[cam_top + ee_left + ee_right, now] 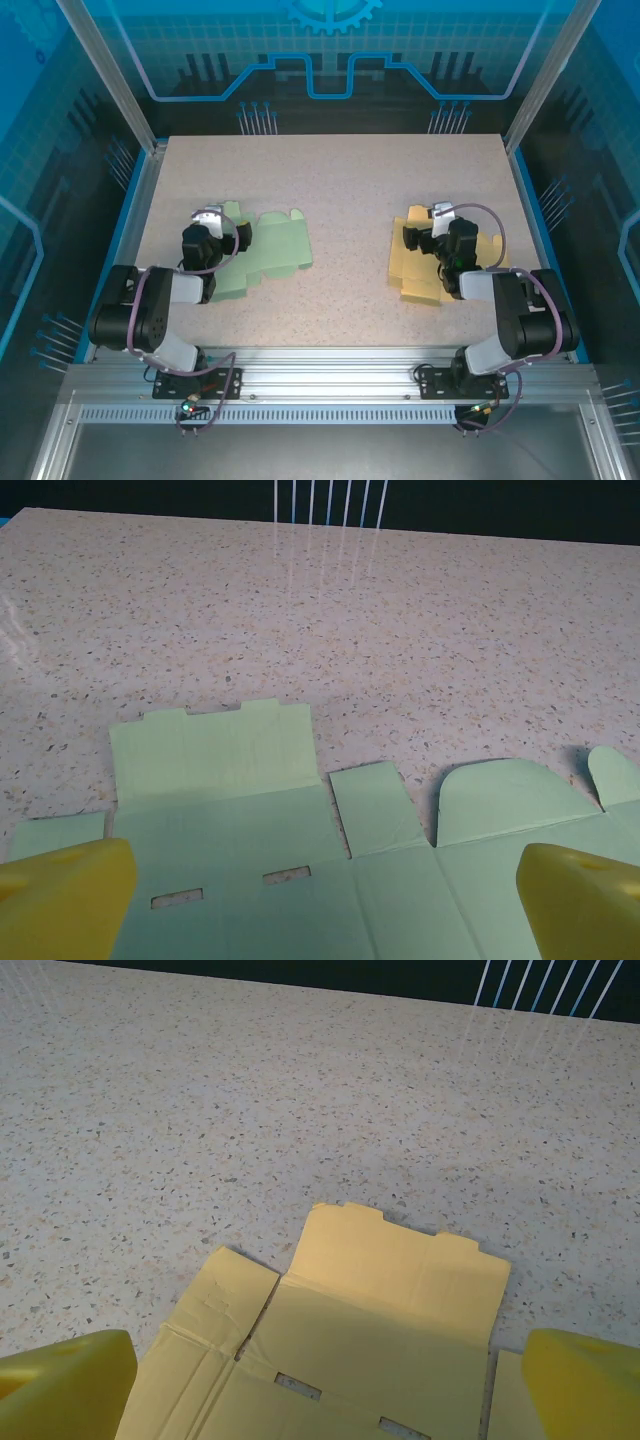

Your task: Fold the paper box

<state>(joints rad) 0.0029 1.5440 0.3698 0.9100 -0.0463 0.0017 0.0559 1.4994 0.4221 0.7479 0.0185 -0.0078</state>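
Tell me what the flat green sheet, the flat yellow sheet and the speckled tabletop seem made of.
Flat green sheet: thin matte card or stiff paper; scored creases, cut slots and tabs.
Flat yellow sheet: likely the same; matte, creased, one flap wrinkled.
Speckled tabletop: perhaps stone-effect laminate or composite, semi-glossy; it reflects pale streaks.
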